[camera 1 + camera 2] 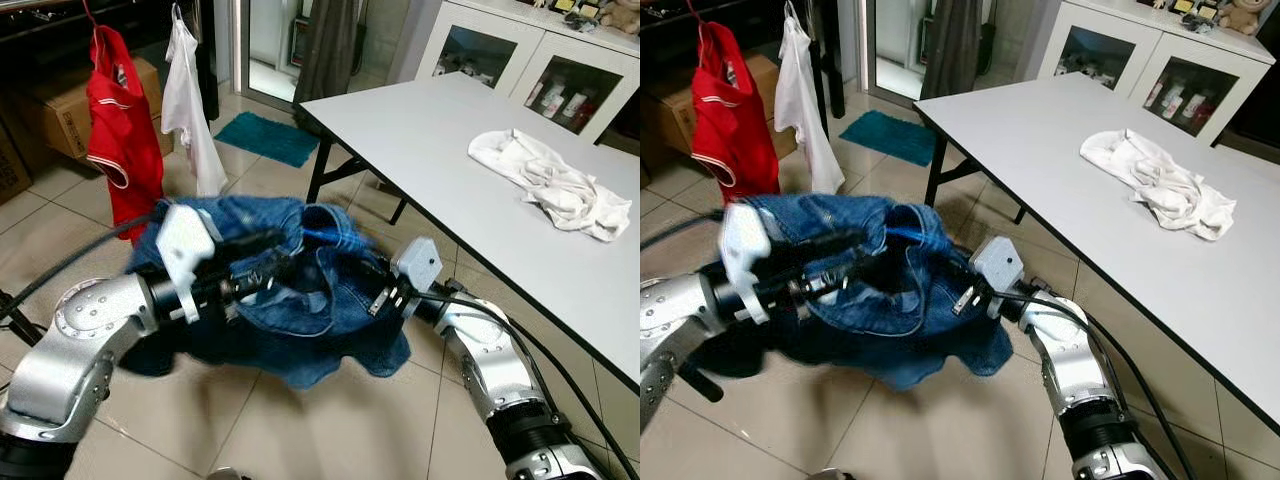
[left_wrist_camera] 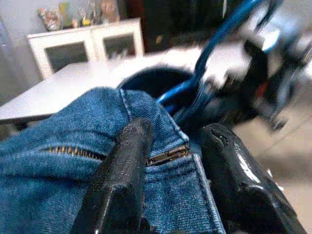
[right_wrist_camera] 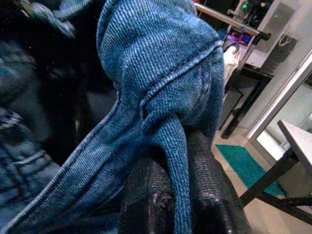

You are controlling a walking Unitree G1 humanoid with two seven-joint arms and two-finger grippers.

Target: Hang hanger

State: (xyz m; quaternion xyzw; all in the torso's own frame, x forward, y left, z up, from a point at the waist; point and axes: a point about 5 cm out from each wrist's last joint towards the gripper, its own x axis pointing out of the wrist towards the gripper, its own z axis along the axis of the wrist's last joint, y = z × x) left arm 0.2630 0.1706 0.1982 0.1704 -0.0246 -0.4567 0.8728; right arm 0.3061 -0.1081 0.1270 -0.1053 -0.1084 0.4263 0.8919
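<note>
Denim garment [image 1: 290, 300] held mid-frame by the right claw, above the floor tiles, blue hanger [image 1: 322, 237] threaded in its waist opening. Left claw [image 2: 170, 165] open at the zipper edge; right claw [image 3: 180, 195] pinched shut on a denim fold. Risk: hanger could slip out if cloth sags (heavy fabric, shallow grip). Left wrist view shows the hanger wire; head views add red shirt [image 1: 122, 130] hanging upper left

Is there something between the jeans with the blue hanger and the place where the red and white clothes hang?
Nothing visible blocks the way. The right gripper holds the denim jeans with the blue hanger inside. Between them and the hanging red shirt and white garment lies tiled floor. The table stands off to the right.
</note>
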